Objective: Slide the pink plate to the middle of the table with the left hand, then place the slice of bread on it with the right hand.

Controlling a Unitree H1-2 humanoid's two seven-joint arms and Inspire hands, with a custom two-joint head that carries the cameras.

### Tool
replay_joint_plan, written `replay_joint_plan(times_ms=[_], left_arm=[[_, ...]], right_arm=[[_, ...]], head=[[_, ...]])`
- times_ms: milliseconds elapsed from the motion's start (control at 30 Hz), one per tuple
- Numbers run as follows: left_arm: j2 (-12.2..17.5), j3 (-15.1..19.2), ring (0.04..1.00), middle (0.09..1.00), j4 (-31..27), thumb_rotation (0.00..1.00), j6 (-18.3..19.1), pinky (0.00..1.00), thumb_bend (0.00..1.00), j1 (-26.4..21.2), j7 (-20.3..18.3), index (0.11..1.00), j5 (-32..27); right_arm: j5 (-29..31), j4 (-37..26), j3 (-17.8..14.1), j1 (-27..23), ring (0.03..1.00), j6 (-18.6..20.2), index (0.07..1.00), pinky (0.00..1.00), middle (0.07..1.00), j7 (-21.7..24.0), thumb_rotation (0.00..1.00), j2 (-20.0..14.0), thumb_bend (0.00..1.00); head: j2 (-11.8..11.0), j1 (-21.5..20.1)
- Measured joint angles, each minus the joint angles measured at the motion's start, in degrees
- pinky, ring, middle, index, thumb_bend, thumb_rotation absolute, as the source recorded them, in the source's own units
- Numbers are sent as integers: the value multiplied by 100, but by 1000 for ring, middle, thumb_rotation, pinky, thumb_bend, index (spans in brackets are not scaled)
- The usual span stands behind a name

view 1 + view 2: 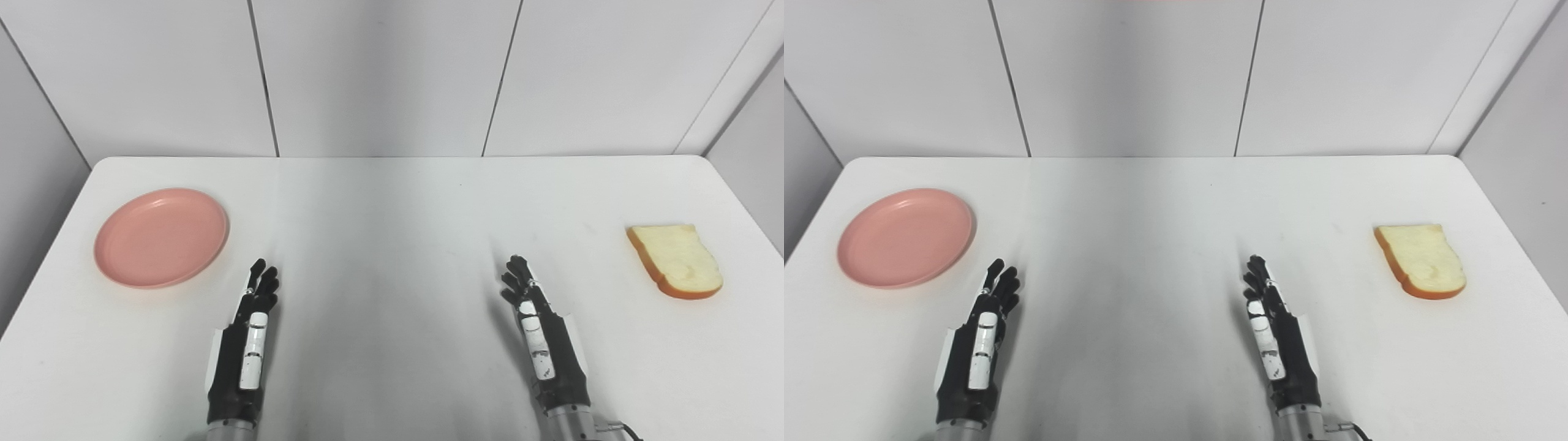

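A round pink plate lies empty at the table's left side. A slice of bread with an orange-brown crust lies flat near the right edge. My left hand rests near the front, just right of and below the plate, fingers stretched out and holding nothing. My right hand sits at the front right of centre, well left of the bread, also open with straight fingers. Neither hand touches the plate or the bread.
The white table has rounded far corners and meets grey wall panels at the back. A wide bare stretch lies between the two hands.
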Motion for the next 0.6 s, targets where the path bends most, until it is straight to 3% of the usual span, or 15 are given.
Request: replay_joint_plan(times_ms=[167, 600], left_arm=[[8, 1, 938, 938, 57, 1000, 1, 953, 584, -143, -3, 931, -6], [-7, -51, 937, 930, 82, 1000, 1, 937, 533, -103, 21, 929, 13]], right_arm=[[-18, -16, 13, -78, 929, -3, 923, 917, 950, 1, 1000, 1, 783], [38, -189, 14, 150, 935, 39, 925, 932, 950, 8, 1000, -29, 781]], head=[[-114, 61], [-114, 132]])
